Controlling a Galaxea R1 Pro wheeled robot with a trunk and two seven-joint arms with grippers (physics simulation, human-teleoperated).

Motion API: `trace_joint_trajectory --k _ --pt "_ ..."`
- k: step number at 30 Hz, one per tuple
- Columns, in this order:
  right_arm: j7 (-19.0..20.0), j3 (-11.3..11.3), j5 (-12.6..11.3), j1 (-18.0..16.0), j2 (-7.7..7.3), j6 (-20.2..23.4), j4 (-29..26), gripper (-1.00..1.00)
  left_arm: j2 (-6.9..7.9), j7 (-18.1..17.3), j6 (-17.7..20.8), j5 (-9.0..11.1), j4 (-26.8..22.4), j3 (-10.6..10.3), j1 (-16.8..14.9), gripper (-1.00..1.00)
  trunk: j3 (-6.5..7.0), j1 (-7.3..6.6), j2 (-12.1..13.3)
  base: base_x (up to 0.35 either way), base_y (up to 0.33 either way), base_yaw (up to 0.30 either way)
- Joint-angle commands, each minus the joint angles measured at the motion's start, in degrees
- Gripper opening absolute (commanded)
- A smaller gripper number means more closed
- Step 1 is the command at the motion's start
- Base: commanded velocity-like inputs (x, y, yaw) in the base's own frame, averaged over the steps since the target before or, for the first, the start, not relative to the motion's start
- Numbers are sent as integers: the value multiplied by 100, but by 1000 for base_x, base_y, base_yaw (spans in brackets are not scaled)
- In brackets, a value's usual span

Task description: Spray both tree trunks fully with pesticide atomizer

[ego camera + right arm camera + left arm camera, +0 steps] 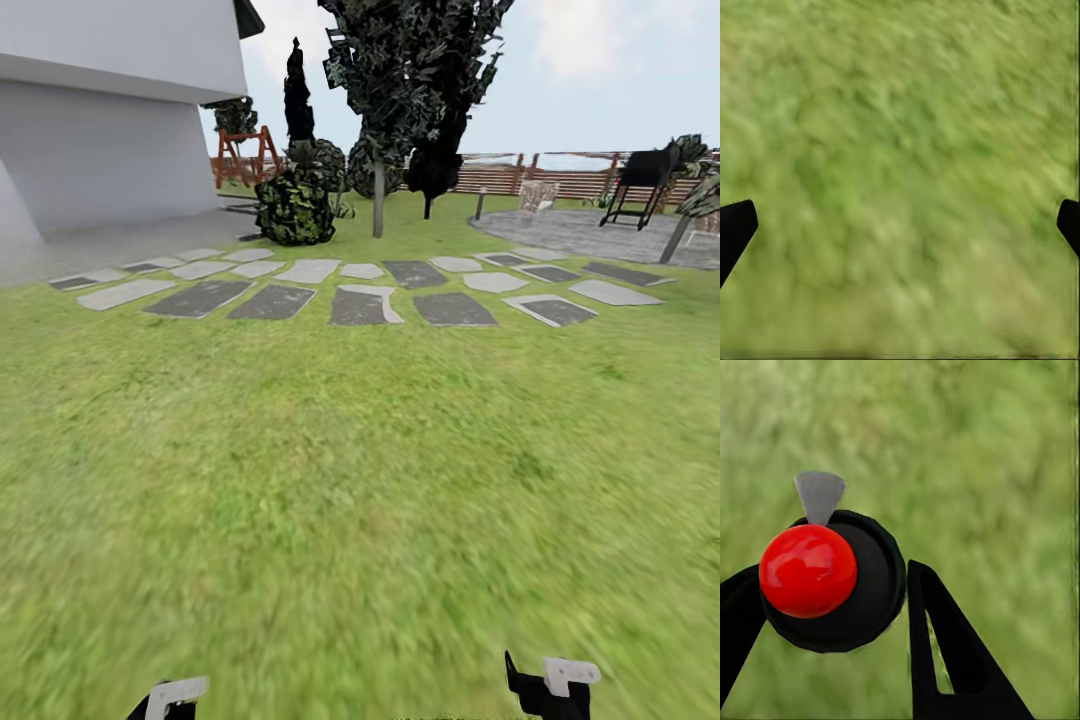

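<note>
From the head camera, the lawn (340, 500) runs forward to a band of grey stepping stones (365, 305). Beyond them stands a tree (410, 70) with a pale upright trunk (378, 200), a round bush (295, 208) to its left and the white house (110, 110) further left. A second trunk (677, 238) leans at the right edge, in front of the brown slat fence (560, 180). Both arms are low, with parts of them just showing at the bottom edge: the left one (170, 698) and the right one (552, 688).

In the left wrist camera, the left gripper (836, 600) points down at the grass, its black fingers (945, 645) pinching the spray bottle (862, 585). The bottle shows from the top, with its red spot (808, 571) and grey trigger (818, 496).

In the right wrist camera, the right gripper (900, 225) also faces the grass, fingertips (735, 229) spread wide apart with nothing between them.
</note>
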Motion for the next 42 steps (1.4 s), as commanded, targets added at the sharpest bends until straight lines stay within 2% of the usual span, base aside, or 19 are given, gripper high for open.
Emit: trace_joint_trajectory --k 1,42 --pt "0 -1 -1 0 2 0 0 100 2 -1 0 -1 4 -5 0 -100 0 0 0 0 0 -300" --pt "0 -1 -1 0 -2 0 -3 100 -1 -2 8 -9 17 -2 2 -100 0 0 0 0 0 -300"
